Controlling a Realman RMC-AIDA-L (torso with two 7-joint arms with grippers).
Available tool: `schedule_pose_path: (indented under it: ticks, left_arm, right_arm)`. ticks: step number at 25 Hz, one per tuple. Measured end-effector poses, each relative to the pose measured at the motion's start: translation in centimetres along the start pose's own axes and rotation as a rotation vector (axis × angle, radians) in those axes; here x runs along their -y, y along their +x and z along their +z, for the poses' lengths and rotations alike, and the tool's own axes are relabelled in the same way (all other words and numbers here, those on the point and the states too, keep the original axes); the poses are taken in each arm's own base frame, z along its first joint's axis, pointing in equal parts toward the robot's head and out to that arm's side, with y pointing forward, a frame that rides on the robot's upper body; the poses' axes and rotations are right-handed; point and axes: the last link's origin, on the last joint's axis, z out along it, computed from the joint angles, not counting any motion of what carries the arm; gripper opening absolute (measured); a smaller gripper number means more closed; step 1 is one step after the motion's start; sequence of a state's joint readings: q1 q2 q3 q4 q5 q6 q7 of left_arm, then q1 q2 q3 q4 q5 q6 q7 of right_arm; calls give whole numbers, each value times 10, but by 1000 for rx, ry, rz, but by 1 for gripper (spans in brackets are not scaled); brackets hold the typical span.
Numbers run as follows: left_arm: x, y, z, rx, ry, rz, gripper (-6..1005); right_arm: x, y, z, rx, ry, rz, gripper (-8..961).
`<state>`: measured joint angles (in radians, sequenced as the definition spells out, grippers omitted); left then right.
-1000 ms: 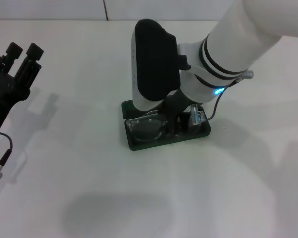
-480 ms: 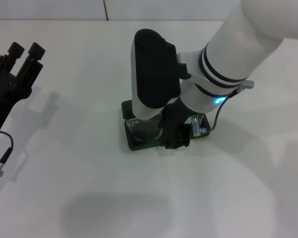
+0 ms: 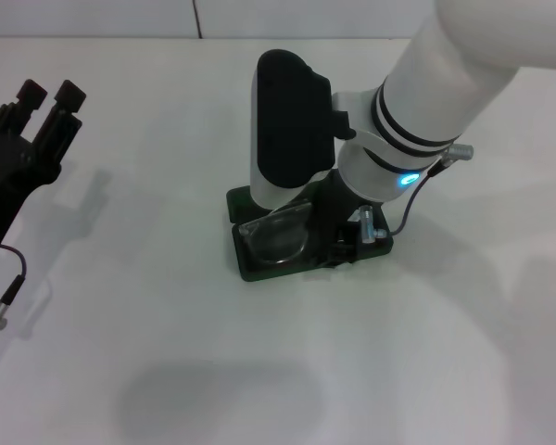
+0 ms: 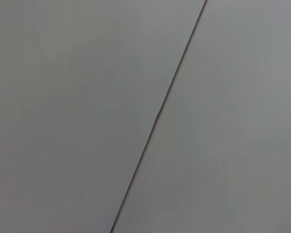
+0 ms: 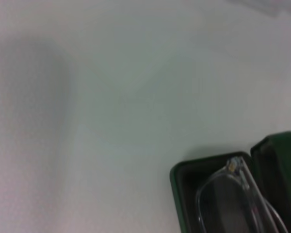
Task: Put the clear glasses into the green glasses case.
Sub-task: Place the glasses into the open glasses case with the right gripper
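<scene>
One lens of the fully transparent plastic clear glasses (image 3: 276, 235) is now seen lying inside the tray of the dark green rectangular hard green glasses case (image 3: 250, 266), which is set open on the white desk (image 3: 148, 306); compared with half a second earlier, the right hand (image 3: 338, 243) has been drawn back a little from the near edge of the case, so more of the lens is uncovered. It is judged that placement is nearly done or just done. Whether the right hand is gripping or released cannot be told, since the fingers are hidden behind the wrist. In the right wrist view the clear frame (image 5: 237, 199) is seen seated within the case corner (image 5: 177, 182), the lid raised beside it. The left hand (image 3: 39, 120) is parked well apart at the left edge, fingers spread, unchanged. Bare desk is left all round the case; the raised lid behind is the only near obstacle for withdrawal.
</scene>
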<state>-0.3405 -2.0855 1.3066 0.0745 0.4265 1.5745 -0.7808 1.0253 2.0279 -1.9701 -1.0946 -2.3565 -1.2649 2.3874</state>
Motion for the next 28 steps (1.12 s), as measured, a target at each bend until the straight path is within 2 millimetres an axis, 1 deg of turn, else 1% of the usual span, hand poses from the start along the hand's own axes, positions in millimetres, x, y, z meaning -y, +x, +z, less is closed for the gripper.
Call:
schedule_pose_path:
  ticks: [10, 15, 17, 22, 28]
  left_arm:
    - [0, -2, 5, 19, -5, 6, 669]
    - [0, -2, 7, 21, -8, 7, 669]
    - [1, -2, 8, 26, -5, 7, 669]
    - [2, -2, 10, 29, -2, 10, 669]
    - [5, -2, 13, 39, 3, 15, 669]
  right_arm:
    - [-3, -9, -3, 39, 14, -36, 379]
    - [1, -8, -1, 28, 24, -24, 379]
    - [6, -3, 4, 11, 32, -8, 379]
    - [7, 0, 7, 6, 37, -5, 379]
    - [1, -8, -1, 40, 37, -26, 379]
